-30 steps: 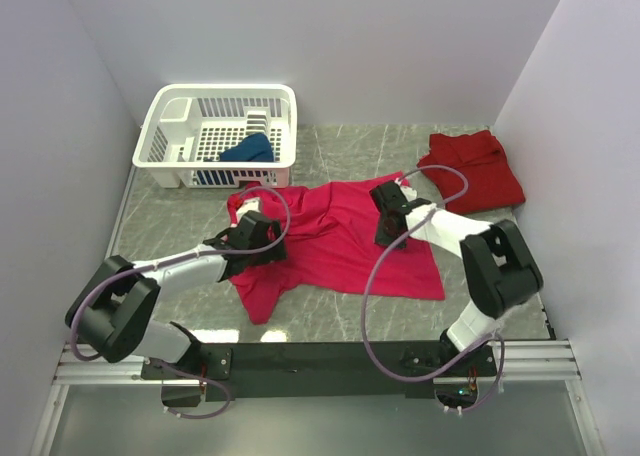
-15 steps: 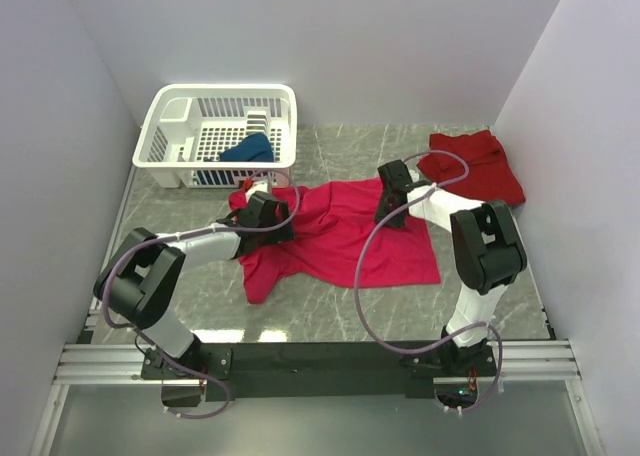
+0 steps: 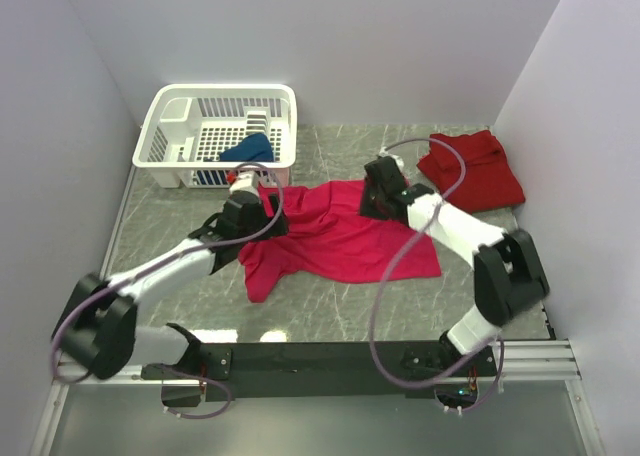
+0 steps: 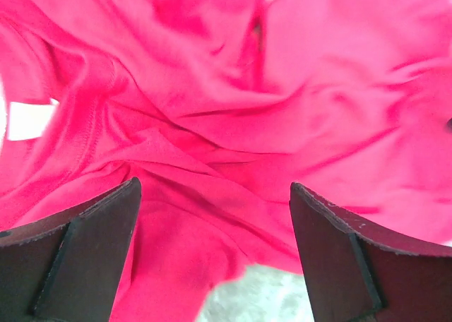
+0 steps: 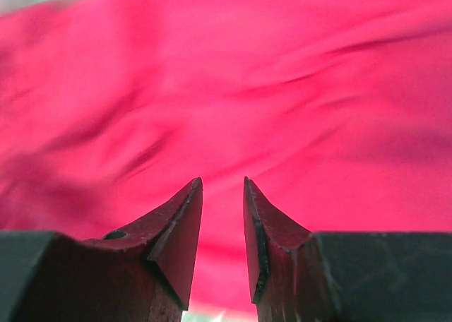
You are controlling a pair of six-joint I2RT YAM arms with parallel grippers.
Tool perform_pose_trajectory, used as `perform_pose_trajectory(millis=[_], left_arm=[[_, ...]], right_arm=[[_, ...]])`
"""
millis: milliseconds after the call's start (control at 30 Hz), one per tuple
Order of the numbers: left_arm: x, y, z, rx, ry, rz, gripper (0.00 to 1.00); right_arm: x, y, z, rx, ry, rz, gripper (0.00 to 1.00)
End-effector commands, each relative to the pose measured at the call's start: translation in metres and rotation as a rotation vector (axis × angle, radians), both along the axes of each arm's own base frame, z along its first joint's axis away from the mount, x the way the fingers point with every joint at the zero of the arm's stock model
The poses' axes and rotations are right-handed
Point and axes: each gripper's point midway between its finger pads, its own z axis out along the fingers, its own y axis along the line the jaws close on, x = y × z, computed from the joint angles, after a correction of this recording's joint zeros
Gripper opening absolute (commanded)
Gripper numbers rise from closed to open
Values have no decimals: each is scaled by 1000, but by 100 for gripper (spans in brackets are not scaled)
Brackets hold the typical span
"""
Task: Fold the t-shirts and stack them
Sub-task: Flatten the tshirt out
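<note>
3 t-shirts, 1 basket. white plastic lattice basket beyond left tool, dark blue shirt bunched inside. left tool wide open, holding nothing, over wrinkled magenta shirt spread on marbled surface. right tool above that shirt's middle, nearly closed, can't tell if it grips. darker red shirt folded just right of it.

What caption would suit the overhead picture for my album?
Two robot arms reach over a rumpled magenta t-shirt, near a white basket and a red shirt.

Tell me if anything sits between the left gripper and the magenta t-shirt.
Nothing visible does. The left gripper hangs open directly over the magenta t-shirt, and only its rumpled cloth shows between the jaws.
</note>
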Motion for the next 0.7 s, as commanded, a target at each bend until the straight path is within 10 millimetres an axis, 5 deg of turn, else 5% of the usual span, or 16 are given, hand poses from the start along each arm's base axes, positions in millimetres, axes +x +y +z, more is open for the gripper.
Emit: perform_pose_trajectory(millis=[0, 133, 333, 667], left_arm=[[-18, 22, 16, -26, -36, 76, 92], [-35, 58, 5, 36, 9, 189, 95], [-48, 76, -7, -33, 51, 220, 95], [-67, 77, -17, -73, 76, 210, 95]], right_arm=[[-29, 55, 41, 115, -110, 131, 37], [-75, 122, 38, 179, -71, 301, 37], [-121, 190, 12, 154, 20, 436, 36], [-157, 230, -19, 126, 114, 491, 35]])
